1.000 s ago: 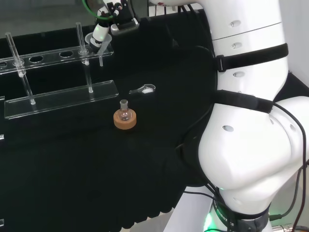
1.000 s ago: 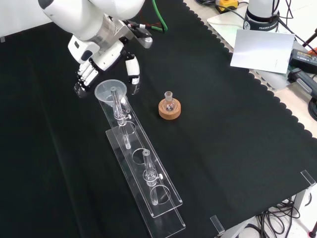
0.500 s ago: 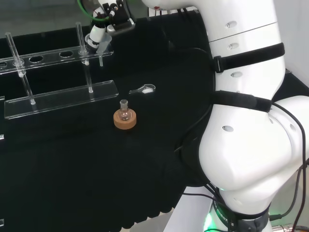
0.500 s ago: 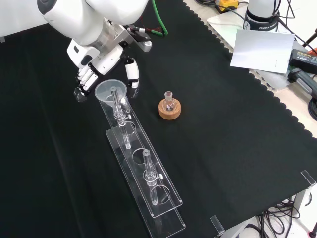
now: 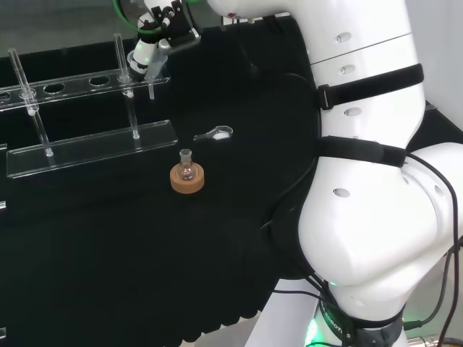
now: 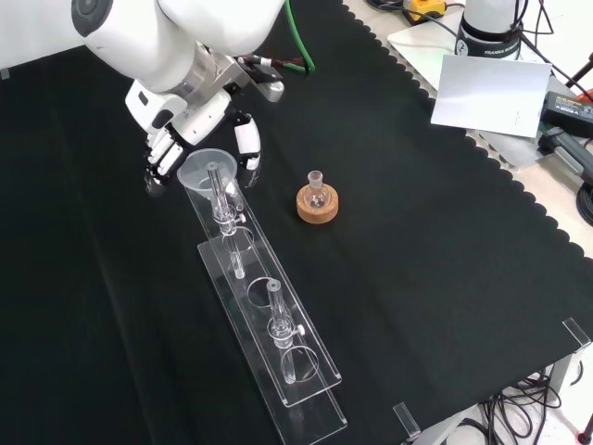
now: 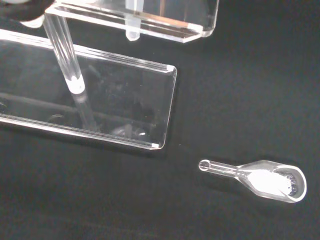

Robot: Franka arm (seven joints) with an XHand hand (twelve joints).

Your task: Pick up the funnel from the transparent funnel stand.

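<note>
At the stand's far end in the front view, hand (image 6: 185, 125) poised just above and behind the funnel (image 6: 208, 170), fingers (image 6: 159, 153) on one side of the bowl and thumb on the other, spread, not closed on it. Funnel seated in the end hole of the clear stand (image 6: 278, 357). Nearby, small flask (image 6: 317, 182) on a cork ring (image 6: 318, 205); small glass scoop (image 7: 260, 178) lying beside the stand's base. No legible writing on the glassware or stand.
</note>
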